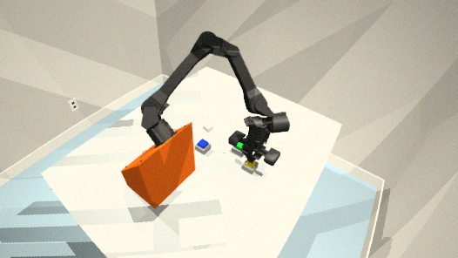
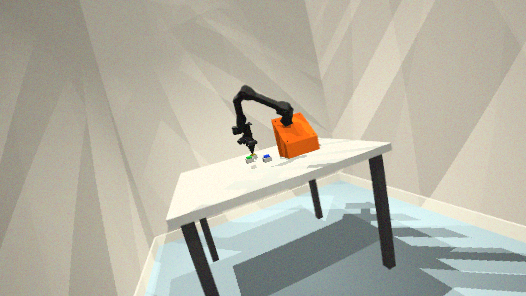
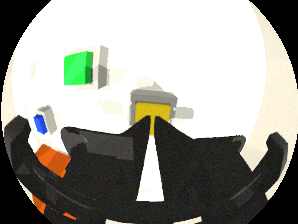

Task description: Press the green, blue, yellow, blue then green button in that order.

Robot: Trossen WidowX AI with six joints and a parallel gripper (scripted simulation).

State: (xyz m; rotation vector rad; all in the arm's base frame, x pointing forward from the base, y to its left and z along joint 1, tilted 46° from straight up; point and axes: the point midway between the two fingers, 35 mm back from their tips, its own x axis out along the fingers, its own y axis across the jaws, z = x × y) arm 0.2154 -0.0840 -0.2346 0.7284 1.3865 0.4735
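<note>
My gripper (image 1: 251, 160) (image 2: 252, 152) (image 3: 152, 118) is shut and points down, with its fingertips at the yellow button (image 1: 249, 165) (image 2: 254, 156) (image 3: 145, 109). The yellow cap looks shaded and low in its grey housing; the tips hide part of it, and how far it is down is hard to tell. The green button (image 1: 239, 145) (image 2: 249, 158) (image 3: 77, 68) stands beside it, partly hidden by the gripper in the top view. The blue button (image 1: 203, 143) (image 2: 267, 156) (image 3: 40, 124) stands farther off, toward the arm's base.
An orange wedge-shaped base block (image 1: 170, 167) (image 2: 300, 140) (image 3: 52, 160) carries the arm near the blue button. A small white piece (image 1: 208, 128) (image 2: 253, 167) lies on the white table (image 1: 261, 213) (image 2: 210, 190), off to the side of the blue and green buttons.
</note>
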